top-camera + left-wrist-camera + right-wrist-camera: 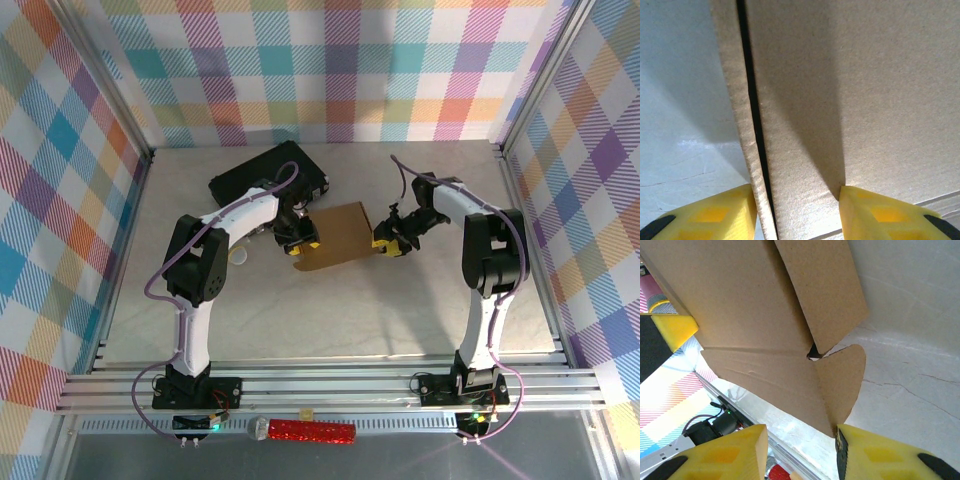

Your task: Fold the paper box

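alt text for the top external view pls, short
Two white robot arms meet over a brown paper box at the middle of a pale table, the left gripper at its left edge and the right gripper at its right edge. A black case lies behind the left arm, with pastel plaid walls around.

no legible text, labels or numbers (cardboard plain)
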